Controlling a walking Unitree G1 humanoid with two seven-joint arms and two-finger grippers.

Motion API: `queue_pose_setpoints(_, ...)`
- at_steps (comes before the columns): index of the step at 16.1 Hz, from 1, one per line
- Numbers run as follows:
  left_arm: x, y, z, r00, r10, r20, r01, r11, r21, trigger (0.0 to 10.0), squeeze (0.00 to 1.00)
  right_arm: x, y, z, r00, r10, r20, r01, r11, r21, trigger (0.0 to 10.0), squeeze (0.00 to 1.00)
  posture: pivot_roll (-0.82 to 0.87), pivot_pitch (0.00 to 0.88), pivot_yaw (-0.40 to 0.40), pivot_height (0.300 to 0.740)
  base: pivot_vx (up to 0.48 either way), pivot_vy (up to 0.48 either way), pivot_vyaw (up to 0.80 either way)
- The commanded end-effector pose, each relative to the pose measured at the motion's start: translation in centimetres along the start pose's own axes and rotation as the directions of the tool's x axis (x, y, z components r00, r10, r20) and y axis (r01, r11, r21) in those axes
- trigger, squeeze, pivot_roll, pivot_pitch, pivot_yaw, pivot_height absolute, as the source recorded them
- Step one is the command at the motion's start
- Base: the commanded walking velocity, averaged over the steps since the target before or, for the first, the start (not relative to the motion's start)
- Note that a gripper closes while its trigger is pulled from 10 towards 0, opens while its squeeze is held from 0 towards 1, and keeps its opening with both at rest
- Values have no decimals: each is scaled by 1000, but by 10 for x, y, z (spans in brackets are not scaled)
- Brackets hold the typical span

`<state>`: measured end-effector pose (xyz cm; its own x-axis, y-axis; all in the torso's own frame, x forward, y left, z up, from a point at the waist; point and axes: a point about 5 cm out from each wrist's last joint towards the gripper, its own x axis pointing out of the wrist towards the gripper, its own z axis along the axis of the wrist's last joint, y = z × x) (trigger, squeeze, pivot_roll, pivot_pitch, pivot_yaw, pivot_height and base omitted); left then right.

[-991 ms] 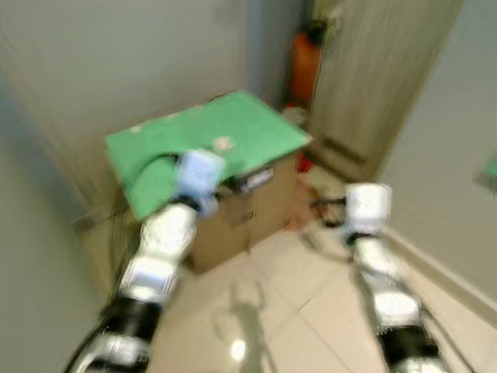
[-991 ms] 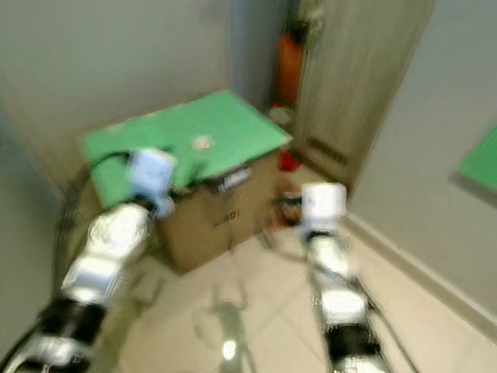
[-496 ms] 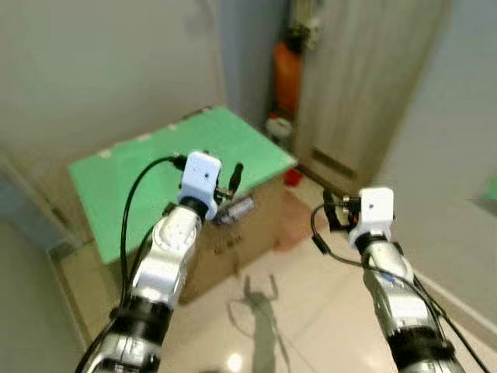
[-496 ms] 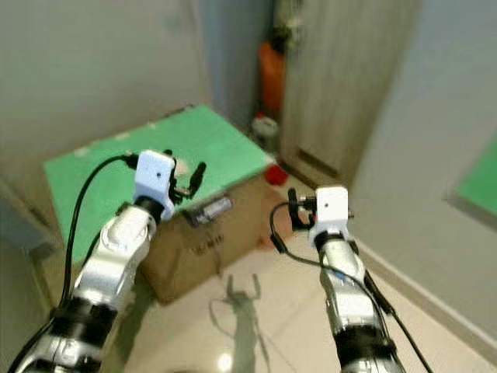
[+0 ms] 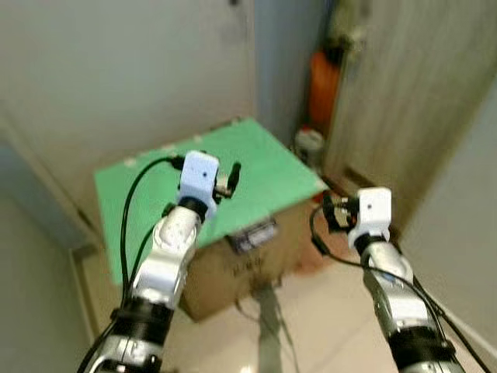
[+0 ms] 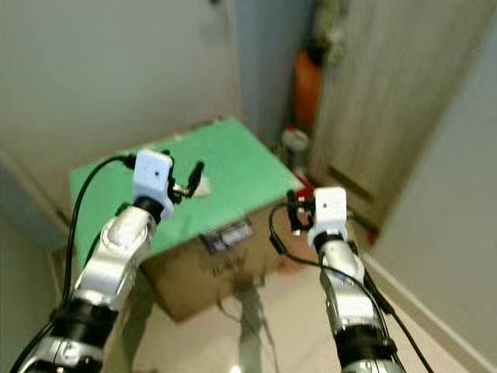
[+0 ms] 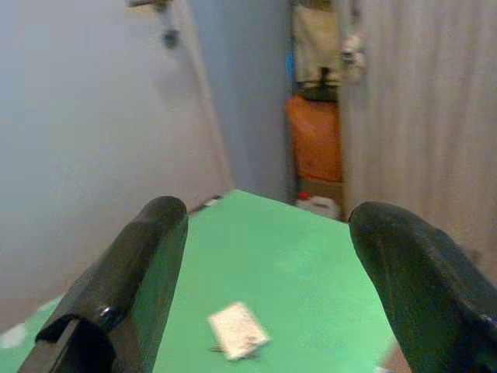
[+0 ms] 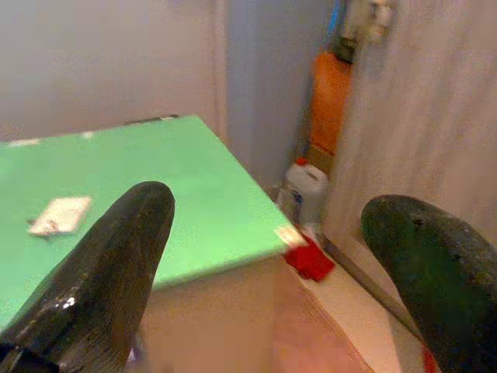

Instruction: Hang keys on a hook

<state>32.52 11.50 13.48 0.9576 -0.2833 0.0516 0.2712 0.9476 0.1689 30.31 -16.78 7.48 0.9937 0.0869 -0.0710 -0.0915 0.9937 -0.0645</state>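
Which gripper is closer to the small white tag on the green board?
Left. The left gripper hovers beside the white tag; the right gripper is off past the green board edge.

Change log: left gripper (image 5: 230, 176) moved over green surface (image 5: 147, 183); white tag (image 7: 238, 330) now below/between its fingers (image 7: 128, 284).

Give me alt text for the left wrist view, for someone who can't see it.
The left gripper, its two black fingers spread open, hovers over a green board where a small pale tag lies. Beyond stand a grey wall, an orange container and a white jug.
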Motion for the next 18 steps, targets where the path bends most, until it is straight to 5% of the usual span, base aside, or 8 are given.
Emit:
queue_pose_setpoints(1, -2, 10, -2, 999, 36, -13, -36, 999, 1, 10000, 0, 2, 9, 3, 999, 33, 10, -33, 999, 4, 10000, 0, -41, 0, 47, 740, 461, 0, 0)
queue_pose_setpoints(10, 2, 6, -4, 999, 4, -47, -1, 998, 68, 10000, 0, 3, 12, 4, 999, 48, 10, -48, 999, -1, 10000, 0, -42, 0, 46, 740, 467, 0, 158)
queue_pose_setpoints(13, 1, 0, -2, 999, -3, -32, 7, 995, 100, 10000, 0, 2, 12, 2, 999, 48, -6, -48, 999, 2, 10000, 0, -41, 0, 42, 740, 80, 0, 0)
queue_pose_setpoints(18, 1, 1, -1, 1000, 13, -27, -10, 994, 106, 10000, 0, 3, 15, 3, 998, 66, 3, -66, 998, -19, 10000, 0, -36, 0, 42, 740, 251, -345, 594)
